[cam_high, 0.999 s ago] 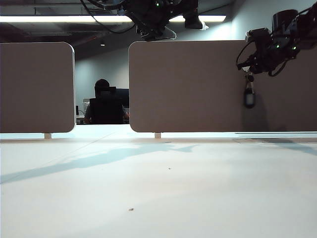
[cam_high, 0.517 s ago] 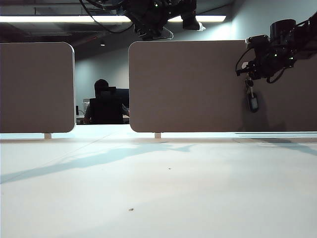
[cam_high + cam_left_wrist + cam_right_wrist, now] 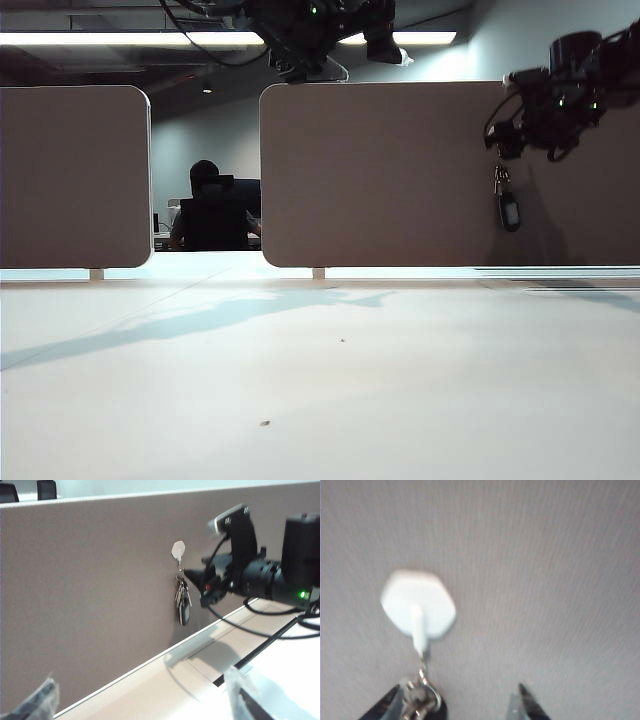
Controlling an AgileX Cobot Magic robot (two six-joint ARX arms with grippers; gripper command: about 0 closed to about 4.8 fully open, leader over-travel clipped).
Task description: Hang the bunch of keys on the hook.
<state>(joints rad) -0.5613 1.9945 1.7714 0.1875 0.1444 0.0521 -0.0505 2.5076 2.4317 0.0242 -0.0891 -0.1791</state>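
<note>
On brown panel (image 3: 90, 580): bunch of keys (image 3: 183, 600) hanging from hook (image 3: 178, 550), clear of counter (image 3: 320, 370). Right tool (image 3: 457, 700) just beside keys, jaws parted, gripping nothing. Left tool (image 3: 140, 695) wide open, well apart. Release step; next, probably straight retreat without snagging ring.

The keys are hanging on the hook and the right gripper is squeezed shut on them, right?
Not quite. The keys do hang on the hook, but the right gripper is open, its fingers apart and letting go, as the right wrist view shows.
</note>
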